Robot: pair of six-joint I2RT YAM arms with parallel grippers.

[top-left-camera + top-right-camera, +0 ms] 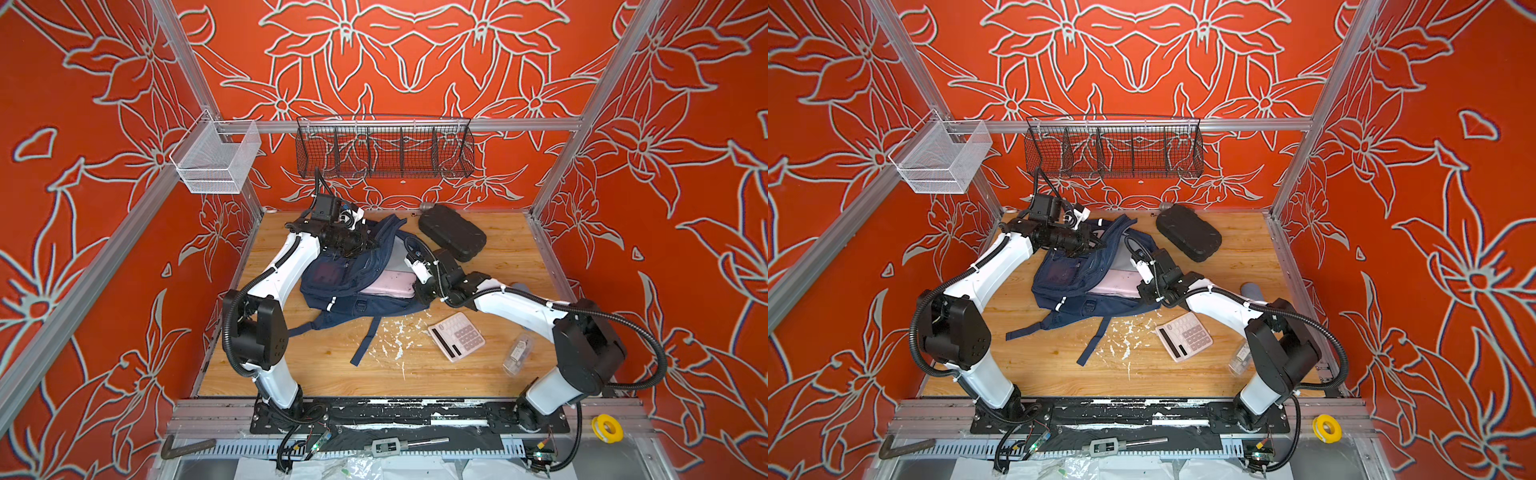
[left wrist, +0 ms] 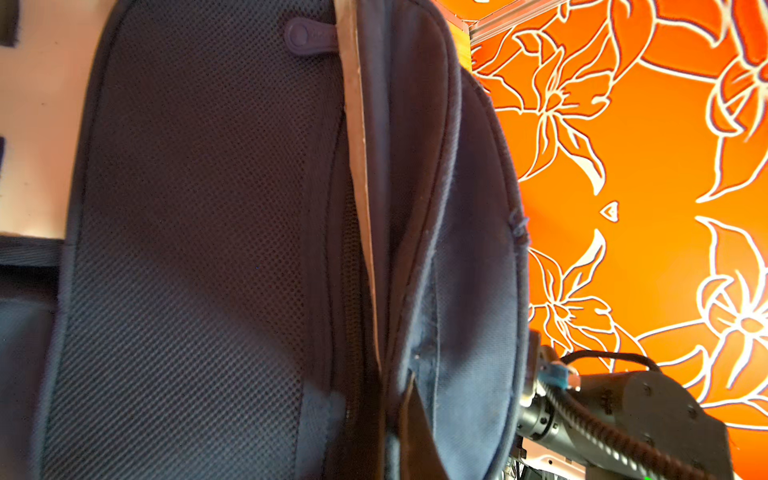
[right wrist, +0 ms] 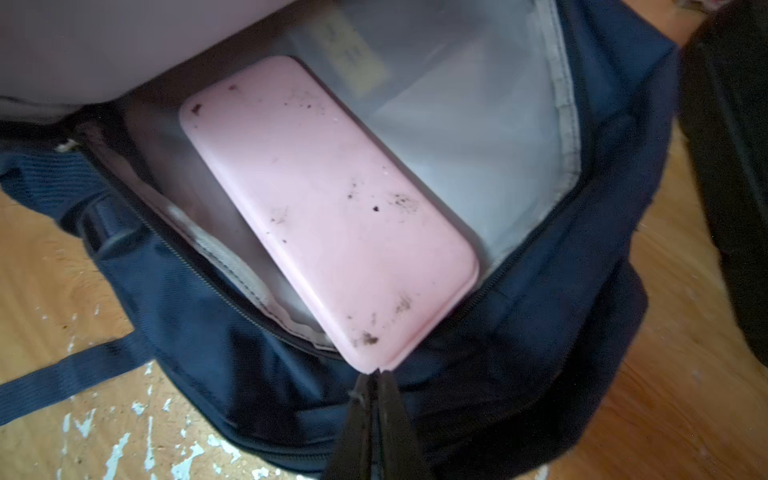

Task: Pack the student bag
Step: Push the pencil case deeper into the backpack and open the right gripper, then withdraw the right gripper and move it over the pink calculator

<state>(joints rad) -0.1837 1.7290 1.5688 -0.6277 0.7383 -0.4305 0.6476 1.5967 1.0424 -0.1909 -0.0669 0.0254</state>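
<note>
The student bag (image 1: 361,307) lies in the middle of the wooden table (image 1: 498,257), its mouth unzipped toward the right arm. Both top views show the left gripper (image 1: 365,246) at the bag's far edge, jaws clamped tight on the navy fabric and holding that flap up. The left wrist view gives only close navy mesh, a zip pull (image 2: 299,35) and the wall beyond, with no look inside. The right wrist view supplies that: grey lining (image 3: 478,137) and one pink case (image 3: 328,208) lying slantwise in the opening, a corner out over the zip. The right gripper (image 3: 374,395) has its jaws pressed together with nothing visible between them, tips right at that corner. The top views show the rest — one black oval hard case (image 1: 453,239) just beyond the bag, one pink calculator (image 1: 457,336) and one clear plastic bottle (image 1: 517,353) nearer the front. On the back rail hangs one black wire basket (image 1: 384,149) and on the left rail one white mesh basket (image 1: 216,162). Two straps (image 1: 365,340) trail forward.
</note>
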